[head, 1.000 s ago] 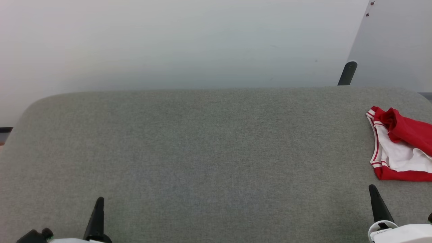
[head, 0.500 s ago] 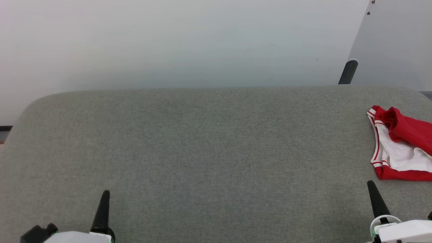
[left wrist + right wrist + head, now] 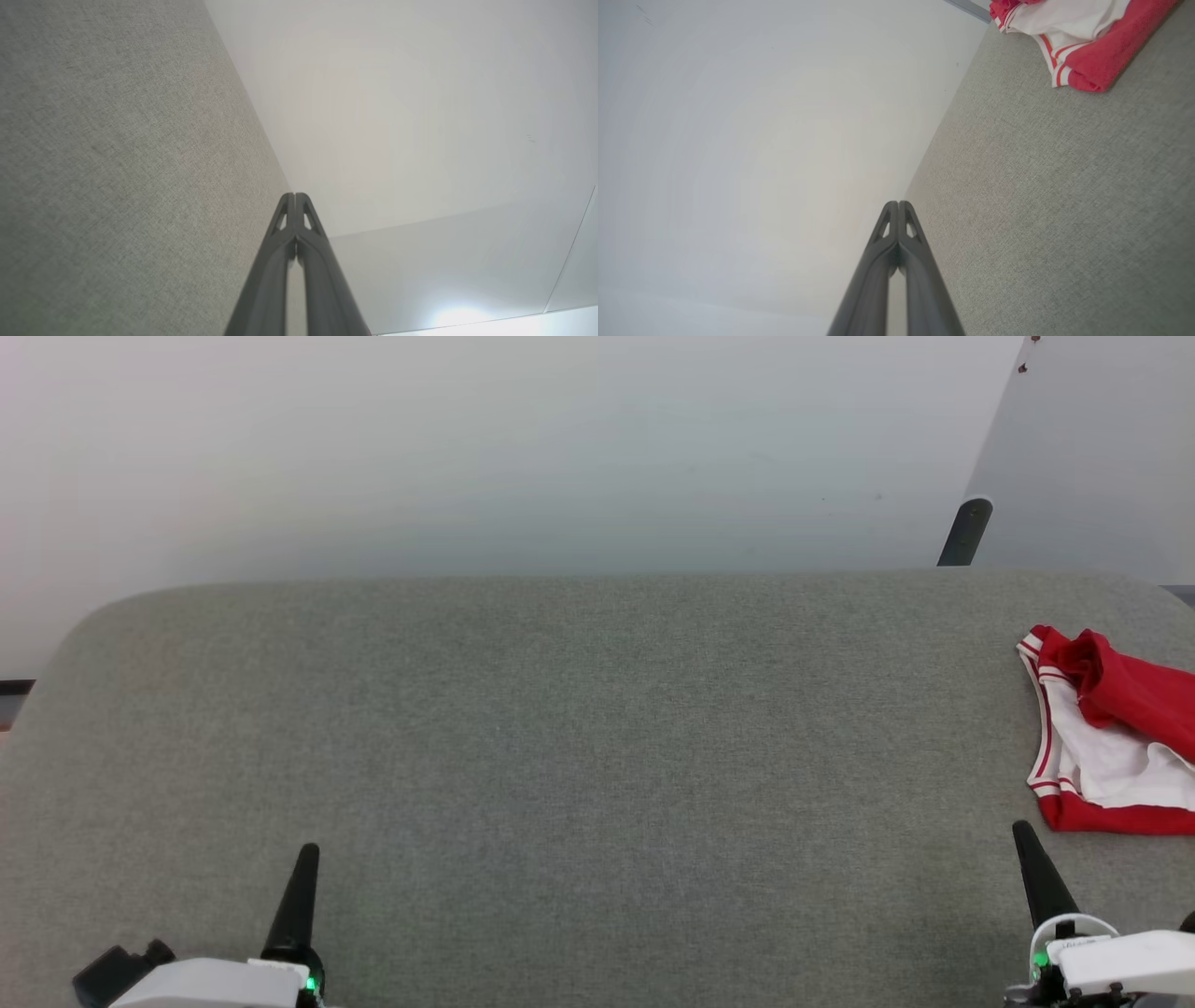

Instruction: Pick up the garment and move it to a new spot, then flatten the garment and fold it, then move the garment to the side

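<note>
The garment (image 3: 1111,737) lies crumpled at the right edge of the grey fabric table (image 3: 579,737), red with a white sleeve and red-and-white stripe trim; part of it runs off the head view. It shows again in the right wrist view's top right corner, garment (image 3: 1083,37). My right gripper (image 3: 1025,835) is shut and empty at the lower right, a short way in front of the garment and not touching it. My left gripper (image 3: 308,855) is shut and empty at the lower left, far from the garment. Both pairs of dark fingers are pressed together, left (image 3: 295,198) and right (image 3: 898,205).
A pale wall (image 3: 523,448) stands behind the table's far edge. A dark post (image 3: 964,532) rises behind the table at the back right, beside a slanted grey panel (image 3: 1092,448). The table's corners are rounded.
Both grippers have moved a little farther up into the head view, the left one also slightly to the right. The garment has not moved.
</note>
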Tool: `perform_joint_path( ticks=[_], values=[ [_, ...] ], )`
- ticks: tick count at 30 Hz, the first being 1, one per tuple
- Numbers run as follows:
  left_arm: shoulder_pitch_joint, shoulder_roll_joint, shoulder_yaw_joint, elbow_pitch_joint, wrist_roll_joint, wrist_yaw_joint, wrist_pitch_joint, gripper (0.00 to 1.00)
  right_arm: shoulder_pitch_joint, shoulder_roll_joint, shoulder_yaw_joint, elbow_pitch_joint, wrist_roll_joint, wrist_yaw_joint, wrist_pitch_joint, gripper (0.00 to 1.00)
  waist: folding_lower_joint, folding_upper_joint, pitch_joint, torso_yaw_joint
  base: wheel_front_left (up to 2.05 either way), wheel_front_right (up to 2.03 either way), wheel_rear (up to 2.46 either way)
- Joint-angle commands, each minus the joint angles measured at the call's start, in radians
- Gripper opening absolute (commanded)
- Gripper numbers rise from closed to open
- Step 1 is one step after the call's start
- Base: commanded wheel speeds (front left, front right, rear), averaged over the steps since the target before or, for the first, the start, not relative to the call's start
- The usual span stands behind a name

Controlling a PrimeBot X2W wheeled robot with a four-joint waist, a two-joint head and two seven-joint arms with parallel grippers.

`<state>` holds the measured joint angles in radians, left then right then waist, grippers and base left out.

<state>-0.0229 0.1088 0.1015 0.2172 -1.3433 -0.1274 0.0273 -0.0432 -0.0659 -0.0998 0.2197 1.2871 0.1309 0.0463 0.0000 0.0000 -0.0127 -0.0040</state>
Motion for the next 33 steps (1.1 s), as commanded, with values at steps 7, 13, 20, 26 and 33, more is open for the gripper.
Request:
perform_joint_path(
  ticks=[7,13,20,26,33],
  values=[
    [-0.031,-0.009,0.006,0.004,-0.06,-0.004,0.019,0.0,-0.031,0.003,-0.006,0.001,0.07,0.0,0.016,0.0,0.0,0.0,0.003,0.001,0.0,0.0,0.0],
    [-0.044,-0.019,0.007,0.008,-0.1,-0.005,0.034,0.0,-0.038,0.006,-0.008,0.006,0.121,0.0,0.026,0.0,0.0,0.0,0.005,0.001,0.0,0.0,0.0],
    [-0.056,-0.029,0.009,0.013,-0.145,-0.005,0.047,0.0,-0.047,0.009,-0.01,0.011,0.173,0.0,0.038,0.0,0.0,0.0,0.007,0.002,0.0,0.0,0.0],
    [-0.065,-0.038,0.01,0.018,-0.181,-0.005,0.06,0.0,-0.052,0.011,-0.012,0.016,0.216,0.0,0.047,0.0,0.0,0.0,0.01,0.002,0.0,0.0,0.0],
    [-0.078,-0.048,0.012,0.023,-0.221,-0.005,0.072,0.0,-0.061,0.014,-0.013,0.02,0.265,0.0,0.058,0.0,0.0,0.0,0.012,0.003,0.0,0.0,0.0]
  ],
)
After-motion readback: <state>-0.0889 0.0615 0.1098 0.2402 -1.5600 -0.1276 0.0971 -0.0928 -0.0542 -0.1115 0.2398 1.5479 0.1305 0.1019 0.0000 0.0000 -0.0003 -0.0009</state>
